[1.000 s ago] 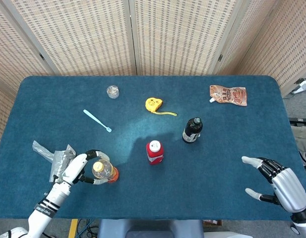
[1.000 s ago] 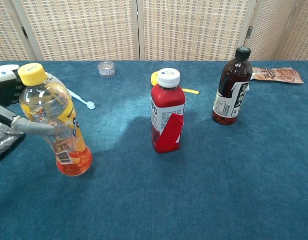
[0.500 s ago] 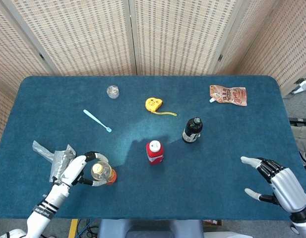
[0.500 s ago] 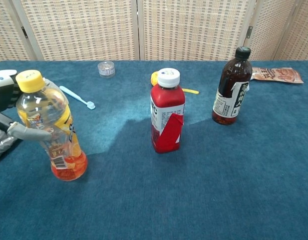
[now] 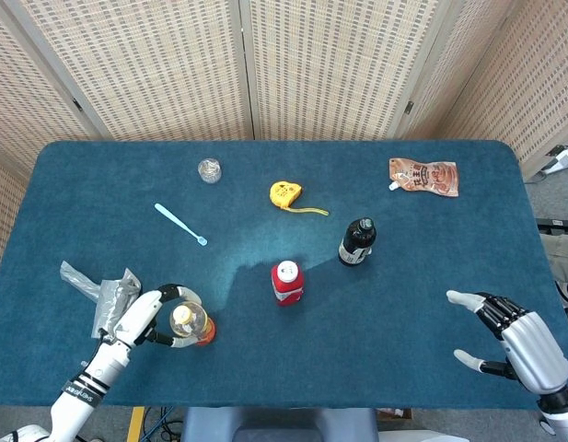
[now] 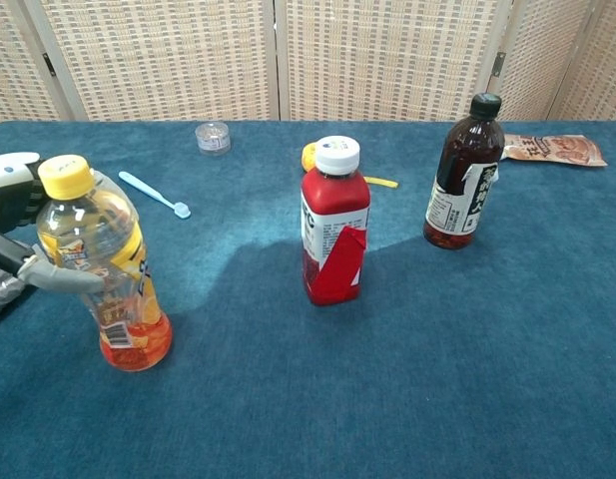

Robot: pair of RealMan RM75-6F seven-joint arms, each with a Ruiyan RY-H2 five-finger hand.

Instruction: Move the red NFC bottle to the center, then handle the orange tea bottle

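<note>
The red NFC bottle (image 5: 286,283) (image 6: 333,221), white-capped, stands upright near the middle of the blue table. At the front left stands the orange tea bottle (image 5: 191,322) (image 6: 104,270), with a yellow cap and a little orange liquid at the bottom. My left hand (image 5: 143,316) (image 6: 23,261) grips it around the middle, fingers wrapped on its body. At the front right corner my right hand (image 5: 511,343) hovers with fingers spread and nothing in it; the chest view does not show it.
A dark tea bottle (image 5: 356,241) (image 6: 461,175) stands right of the red one. Farther back lie a yellow tape measure (image 5: 284,193), a blue toothbrush (image 5: 180,224), a small clear cup (image 5: 209,169) and a snack pouch (image 5: 423,176). Crumpled grey plastic (image 5: 104,290) sits beside my left hand.
My left hand has drawn the orange tea bottle slightly toward the front left and brought it more upright. The right hand and the other bottles have stayed put.
</note>
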